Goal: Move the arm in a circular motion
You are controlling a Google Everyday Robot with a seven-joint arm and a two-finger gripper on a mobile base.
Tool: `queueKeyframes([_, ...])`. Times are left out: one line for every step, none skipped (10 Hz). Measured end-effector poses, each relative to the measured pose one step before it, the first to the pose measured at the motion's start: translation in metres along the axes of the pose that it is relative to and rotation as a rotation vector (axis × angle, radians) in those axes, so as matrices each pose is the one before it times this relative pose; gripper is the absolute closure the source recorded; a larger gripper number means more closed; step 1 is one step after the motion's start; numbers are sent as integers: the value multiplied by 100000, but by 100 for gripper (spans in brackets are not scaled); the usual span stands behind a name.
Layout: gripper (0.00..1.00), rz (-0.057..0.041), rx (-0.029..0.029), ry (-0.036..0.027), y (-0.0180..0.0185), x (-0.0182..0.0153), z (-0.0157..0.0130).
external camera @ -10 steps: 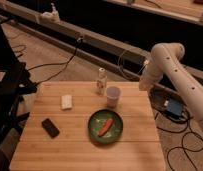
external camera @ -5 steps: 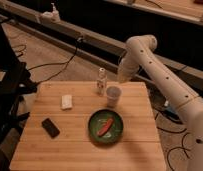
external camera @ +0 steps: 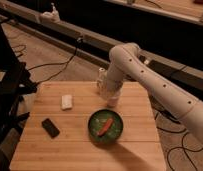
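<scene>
arm (external camera: 145,75) bent over table (external camera: 70,145) far edge | gripper (external camera: 109,91) high by cup (external camera: 113,101), pinched together | circle: probably mid-loop, remainder unclear

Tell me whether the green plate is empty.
No. An orange piece lies on the green plate, and the gripper hangs shut by the white cup beyond it.

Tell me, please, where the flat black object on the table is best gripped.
Probably across its two long edges, near the middle, from straight above: the black object lies flat and slantwise on the table, nothing touching it. The gripper, jaws shut, is over by the white cup and would need opening first.
</scene>
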Motion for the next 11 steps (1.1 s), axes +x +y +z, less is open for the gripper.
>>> queueKeyframes([100, 2107, -3542, -1773, 2358, -246, 497])
queueKeyframes([100, 4749, -3211, 210, 2409, 964, 377])
queueKeyframes([100, 7715, -2964, 2051, 2586, 2227, 151])
queueKeyframes([100, 8640, -2049, 2989, 1948, 2911, -65])
queueKeyframes([100, 7853, -1204, 3324, 969, 3020, -127])
queueKeyframes([100, 7710, -618, 3856, 204, 3285, -211])
queueKeyframes([100, 5317, -128, 3393, -618, 2471, -180])
queueKeyframes([100, 3213, 1018, 3099, -1647, 1599, -361])
queueKeyframes([100, 1103, 1735, 2328, -2121, 617, -412])
queueKeyframes([100, -793, 2089, 1736, -2433, -92, -538])
queueKeyframes([100, -3074, 3420, 702, -2951, -1160, -697])
